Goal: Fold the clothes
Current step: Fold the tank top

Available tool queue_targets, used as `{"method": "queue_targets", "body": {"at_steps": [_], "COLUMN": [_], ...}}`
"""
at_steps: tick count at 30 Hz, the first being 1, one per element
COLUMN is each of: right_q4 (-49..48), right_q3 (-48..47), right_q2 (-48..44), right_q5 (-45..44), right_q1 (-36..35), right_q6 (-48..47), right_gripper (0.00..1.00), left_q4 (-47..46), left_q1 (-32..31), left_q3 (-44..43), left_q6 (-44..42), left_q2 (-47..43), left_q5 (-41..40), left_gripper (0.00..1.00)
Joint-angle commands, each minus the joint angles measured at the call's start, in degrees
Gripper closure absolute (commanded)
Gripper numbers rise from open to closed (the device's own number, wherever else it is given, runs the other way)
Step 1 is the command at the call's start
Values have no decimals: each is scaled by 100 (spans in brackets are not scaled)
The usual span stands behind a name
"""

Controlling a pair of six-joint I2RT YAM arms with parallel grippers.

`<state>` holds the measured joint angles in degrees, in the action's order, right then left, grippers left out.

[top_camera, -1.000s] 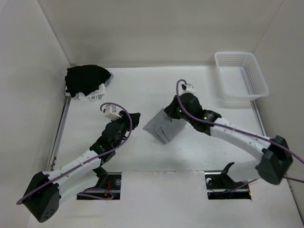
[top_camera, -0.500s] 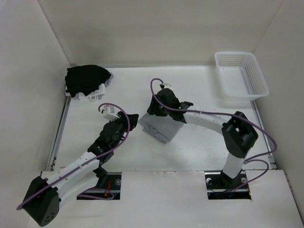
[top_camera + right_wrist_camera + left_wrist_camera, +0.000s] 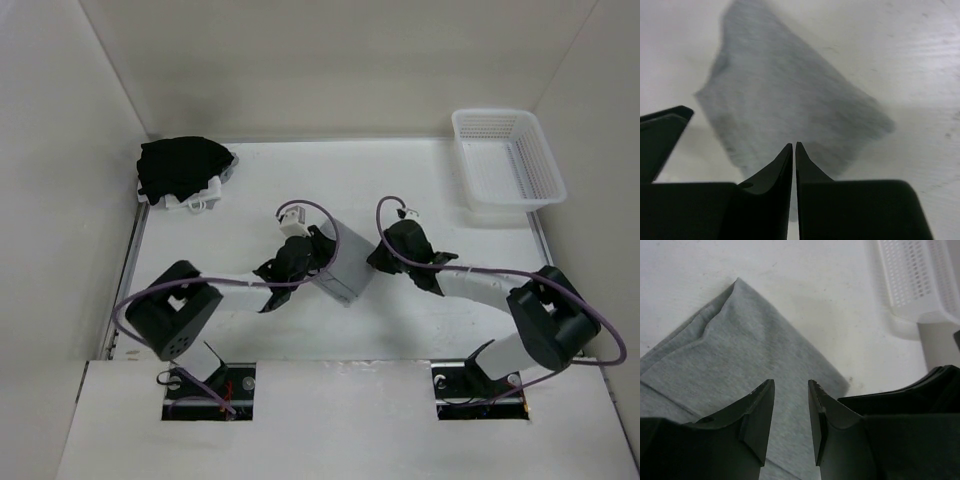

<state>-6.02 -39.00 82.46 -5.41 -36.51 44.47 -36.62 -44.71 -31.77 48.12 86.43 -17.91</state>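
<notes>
On the white table (image 3: 300, 180) lies the T-shirt (image 3: 348, 265).

Top cam: high, looking down on whole table (image 3: 260, 200). Both wrist cams: close, low, sharing the T-shirt (image 3: 740, 360).

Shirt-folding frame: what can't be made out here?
Top view: the left arm covers the left part of the shirt.
Left wrist view: the shirt runs off the left edge and under the open left tool; fabric contact unclear.
Right wrist view: the shirt beyond the shut right tool is blurred; folds unreadable.
Top view: the white object by the black bundle is too small to identify.
</notes>
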Motion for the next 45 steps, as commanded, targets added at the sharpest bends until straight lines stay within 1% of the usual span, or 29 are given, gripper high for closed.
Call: {"method": "queue_targets", "body": {"at_steps": [1,3,5,8,13,15,17,20,22,23,26,29,33,35,39,42,45], "right_q4": [-724,-900,-980,-1006,-1059,-1006,-928,-822,-822,-796,-787,-769,-874,-1163,-1962,-2105,-2131], "right_q3": [42,94,156,226,253,130,-62,-397,-529,-573,-486,-126,602,1077,1973,2107,2160], "right_q2": [208,393,543,728,711,728,719,623,378,203,-404,-1159,-2126,-2522,-3033,-3121,-3069], "right_q5": [259,321,365,374,339,391,418,427,409,366,243,-91,-767,-1206,-1612,-1612,-1542], "right_q1": [332,526,667,773,852,922,922,922,896,887,817,747,668,676,685,851,957], "right_q6": [-17,-26,26,79,141,80,-8,-96,-210,-280,-474,-719,-1001,-984,-572,-527,-474], "right_gripper": [90,90,90,90,90,89,89,88,85,84,75,58,37,28,21,16,13], "left_q4": [-723,-846,-978,-1101,-1102,-1110,-1067,-813,-357,28,856,1647,2886,3492,4135,4400,4471], "left_q1": [151,265,379,467,590,599,582,512,415,354,143,72,300,432,625,643,608], "left_q3": [-154,-23,188,469,891,1110,1321,1550,1603,1586,1516,1463,1288,1208,1191,1094,1103], "left_q6": [22,171,381,505,707,760,769,743,673,568,217,-223,-540,-540,-391,-268,39], "left_q2": [609,900,998,963,779,473,-27,-976,-1731,-2135,-2814,-3342,-3949,-4195,-4442,-4337,-4231], "left_q5": [94,139,235,297,350,359,341,262,78,-71,-484,-783,-819,-793,-618,-302,-64], "left_gripper": [69,70,70,70,70,69,66,58,54,53,53,53,52,51,49,48,48]}}
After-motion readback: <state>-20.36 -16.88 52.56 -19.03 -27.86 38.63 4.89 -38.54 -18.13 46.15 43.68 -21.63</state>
